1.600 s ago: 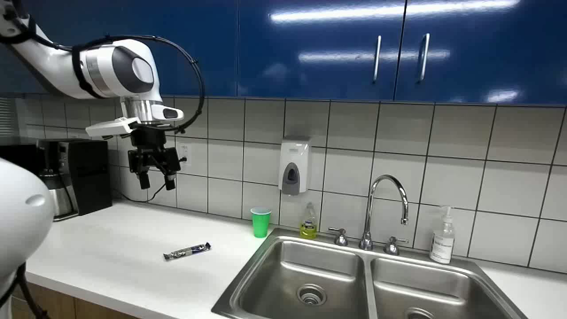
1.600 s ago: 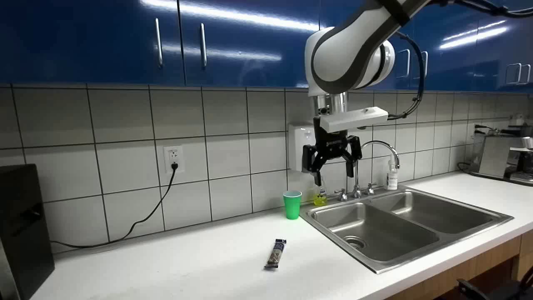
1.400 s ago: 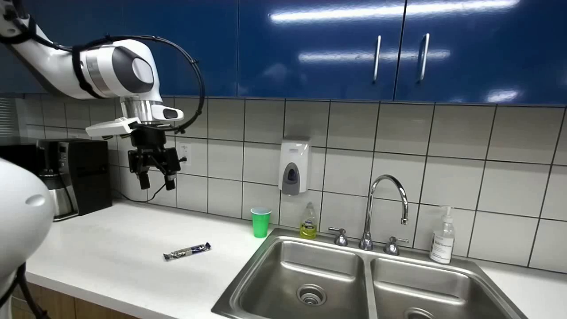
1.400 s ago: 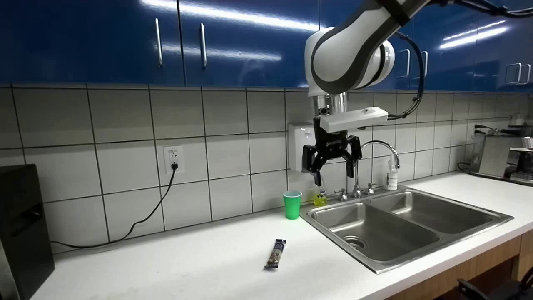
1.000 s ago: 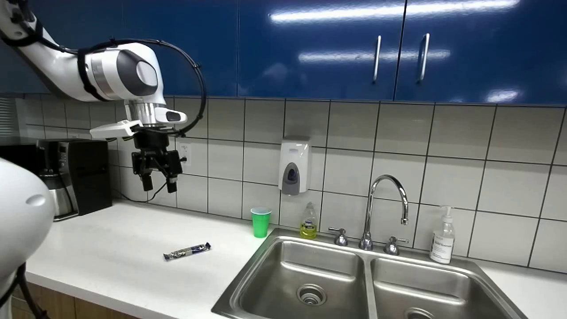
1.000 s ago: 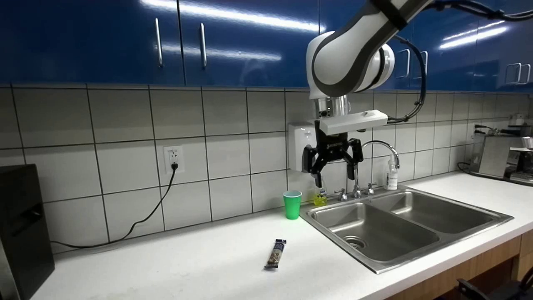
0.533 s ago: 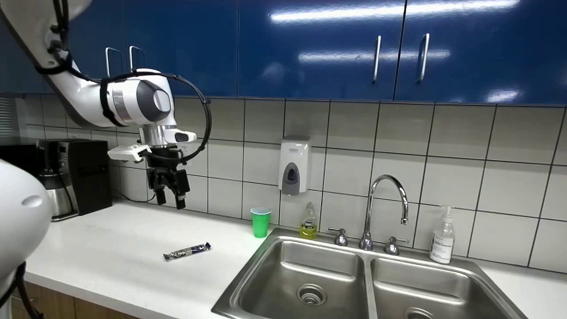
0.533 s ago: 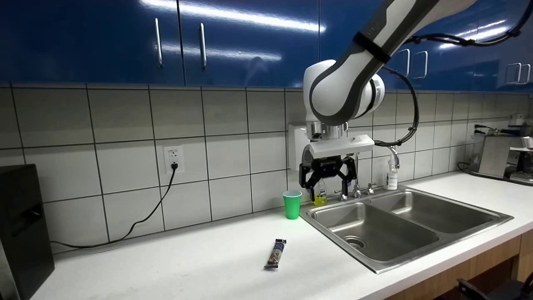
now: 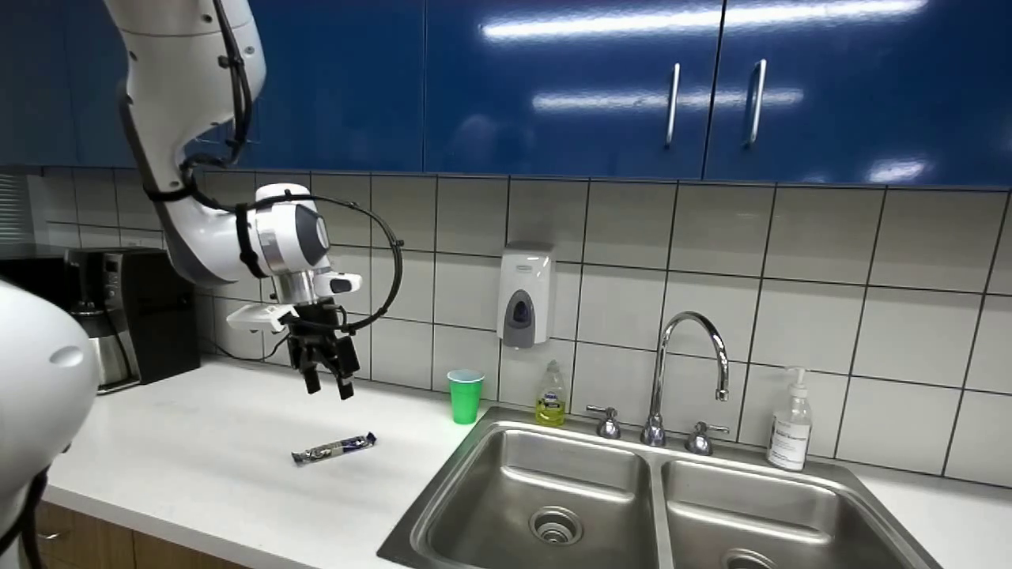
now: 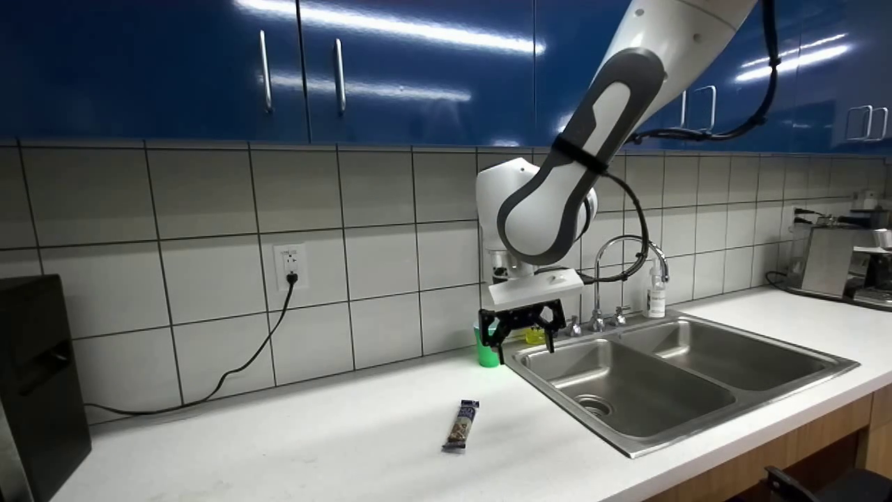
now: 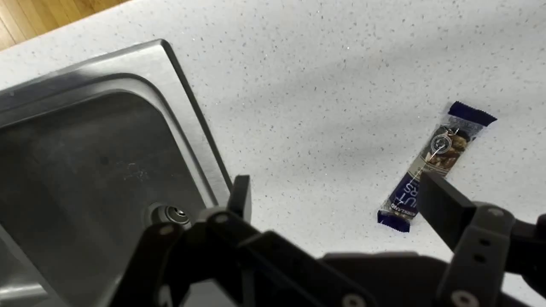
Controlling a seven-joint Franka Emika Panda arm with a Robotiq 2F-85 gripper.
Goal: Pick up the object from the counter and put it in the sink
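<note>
The object is a wrapped nut bar (image 11: 443, 147) with dark blue ends and a clear middle. It lies flat on the white counter (image 9: 213, 458), left of the sink (image 9: 439, 490) in an exterior view. In both exterior views the bar shows whole (image 9: 334, 450) (image 10: 460, 424). My gripper (image 9: 330, 389) is open and empty above the counter, higher than the bar; it also shows in an exterior view (image 10: 526, 352). In the wrist view the open gripper (image 11: 335, 183) has its right finger (image 11: 445, 209) covering part of the bar; the sink rim (image 11: 149, 57) is at left.
A green cup (image 9: 466, 399) stands by the wall at the sink's corner, partly behind my gripper in an exterior view. A dish soap bottle (image 9: 550, 403), chrome faucet (image 9: 656, 379) and pump bottle (image 9: 791, 435) line the sink's back. A black coffee machine (image 9: 162, 316) stands at the counter's end.
The arm stays still at first, then my gripper comes down toward the counter, shifting right in one exterior view and left in the other. It stays open. The bar has not moved.
</note>
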